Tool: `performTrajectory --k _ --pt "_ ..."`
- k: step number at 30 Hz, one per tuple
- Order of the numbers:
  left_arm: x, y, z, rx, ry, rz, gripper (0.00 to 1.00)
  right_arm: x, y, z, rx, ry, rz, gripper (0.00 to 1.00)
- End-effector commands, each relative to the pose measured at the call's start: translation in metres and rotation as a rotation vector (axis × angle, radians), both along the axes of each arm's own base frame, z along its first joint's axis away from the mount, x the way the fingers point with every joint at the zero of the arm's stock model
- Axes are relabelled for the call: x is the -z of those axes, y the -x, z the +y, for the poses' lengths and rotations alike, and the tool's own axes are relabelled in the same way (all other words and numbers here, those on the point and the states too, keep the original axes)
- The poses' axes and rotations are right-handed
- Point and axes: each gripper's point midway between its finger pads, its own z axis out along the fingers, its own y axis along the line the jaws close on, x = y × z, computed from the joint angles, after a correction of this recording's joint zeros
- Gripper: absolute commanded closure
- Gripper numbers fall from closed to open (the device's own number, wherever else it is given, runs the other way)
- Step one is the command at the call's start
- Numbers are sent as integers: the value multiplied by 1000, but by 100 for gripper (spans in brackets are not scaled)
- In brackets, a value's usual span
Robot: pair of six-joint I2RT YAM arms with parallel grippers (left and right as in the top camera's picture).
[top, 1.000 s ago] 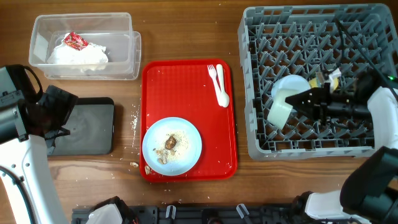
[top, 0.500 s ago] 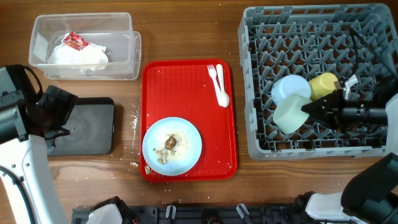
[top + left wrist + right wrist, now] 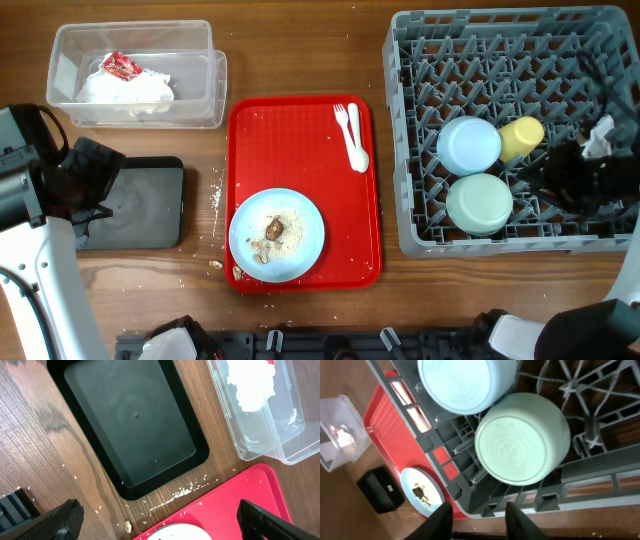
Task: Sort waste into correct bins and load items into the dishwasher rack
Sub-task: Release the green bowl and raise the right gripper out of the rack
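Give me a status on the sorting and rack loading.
Done: napkins and wrapper lie in the clear tub; light blue bowl, pale green bowl and cup sit in the rack.
In hand: nothing; right gripper is open at the rack, left gripper open near the black tray.
Left: plate with food scraps, fork and spoon on the red tray.

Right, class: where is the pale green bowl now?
In the overhead view, the green bowl lies upside down in the rack at right, beside the blue bowl.
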Motion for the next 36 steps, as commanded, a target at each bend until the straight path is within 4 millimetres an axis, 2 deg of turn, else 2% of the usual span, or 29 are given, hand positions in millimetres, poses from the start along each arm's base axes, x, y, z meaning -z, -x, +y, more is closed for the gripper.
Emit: performTrajectory --k 1,2,6,9,11,12,13,15,16,21,26,30,36 --pt "-2 2 2 -20 -1 -9 0 -1 -2 6 -34 95 25 68" --pt "-2 2 2 -20 -1 -9 0 2 -3 10 -36 131 52 73" --pt "-2 2 2 -20 -1 -9 0 2 -12 34 -114 144 29 72" --pt "-2 2 2 -20 -1 -9 0 1 -29 46 -139 180 -29 62" --pt "-2 2 2 -20 -1 -9 0 0 -45 41 -85 228 -63 55" --pt "-2 2 2 -20 -1 -9 0 0 -55 34 -27 262 -78 58" --pt "-2 2 2 -20 -1 -9 0 0 -62 28 20 288 -86 65" --pt "-2 2 2 -20 -1 -9 0 1 -76 18 83 318 -108 89" --pt "-2 2 2 -20 -1 -9 0 3 -84 17 87 322 -127 96" --pt "-2 2 2 -20 -1 -9 0 20 -106 14 104 311 -123 96" --pt "-2 2 2 -20 -1 -9 0 58 -125 23 60 303 -66 96" --pt "-2 2 2 -20 -1 -9 0 80 -139 35 23 297 -58 96" --pt "-2 2 2 -20 -1 -9 0 96 -148 47 -10 299 -50 96"
